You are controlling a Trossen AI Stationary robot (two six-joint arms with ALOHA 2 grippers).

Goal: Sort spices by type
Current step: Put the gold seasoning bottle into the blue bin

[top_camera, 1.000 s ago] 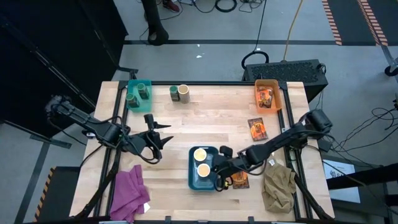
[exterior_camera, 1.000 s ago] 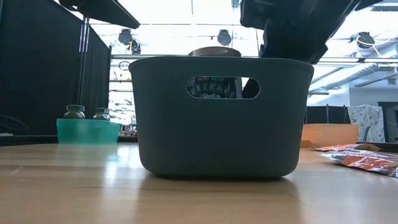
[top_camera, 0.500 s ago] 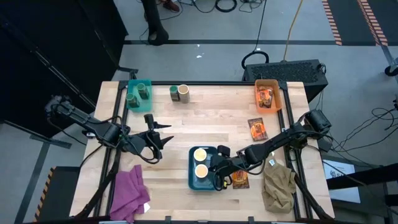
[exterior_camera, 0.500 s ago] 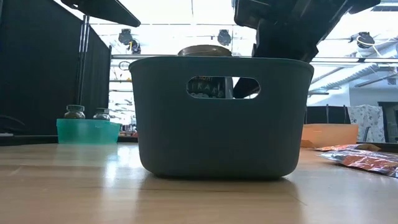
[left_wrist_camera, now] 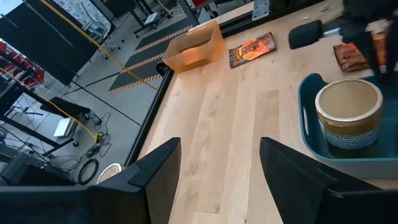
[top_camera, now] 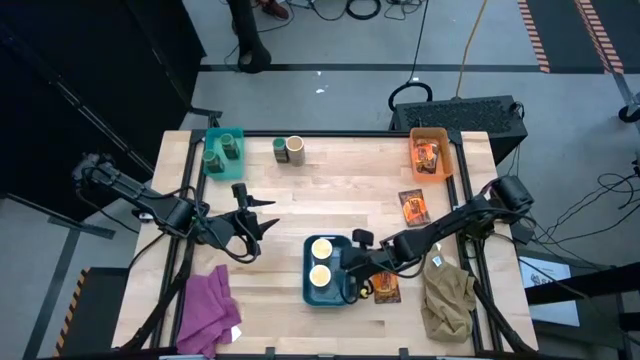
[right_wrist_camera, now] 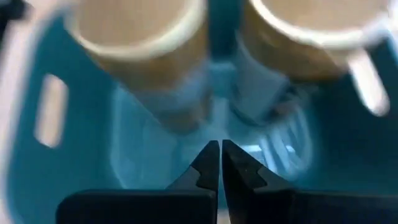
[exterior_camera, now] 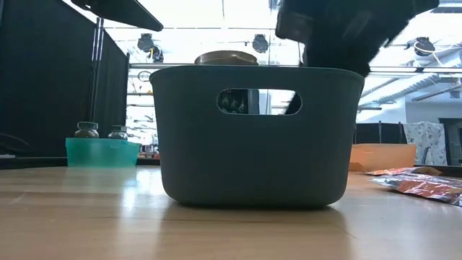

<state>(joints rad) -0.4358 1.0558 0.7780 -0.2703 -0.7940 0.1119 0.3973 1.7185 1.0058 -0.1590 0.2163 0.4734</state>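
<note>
Desk [top_camera: 340,200]: one, pale wood planks, carrying everything below.

Arms: two. Left fingers [top_camera: 262,215] stand apart, holding nothing, over bare wood left of the centre. Right fingers [top_camera: 352,270] are pressed together on nothing, their tips down inside the right part of the blue bin; in the right wrist view they point down between the two jars inside it.

Cloths: two. Khaki cloth [top_camera: 447,298] at the near right corner, purple cloth [top_camera: 208,308] at the near left corner.

Bins: three. Blue bin [top_camera: 310,290] near the desk's front middle; orange bin [top_camera: 444,143] at the far right; green bin [top_camera: 212,137] at the far left.

Jars with cream tops: three. Two stand side by side in the blue bin, one farther back [top_camera: 322,248] and one nearer [top_camera: 320,274]; a third [top_camera: 295,149] stands loose on the desk by the far edge.

Green jars: three. Two [top_camera: 222,151] in the green bin, one [top_camera: 280,150] loose, touching or just beside the third cream-topped jar.

Orange-and-black packets: three. One [top_camera: 428,157] in the orange bin, one [top_camera: 414,207] flat on the desk just in front of that bin, one [top_camera: 386,288] beside the blue bin, partly under the right arm.
</note>
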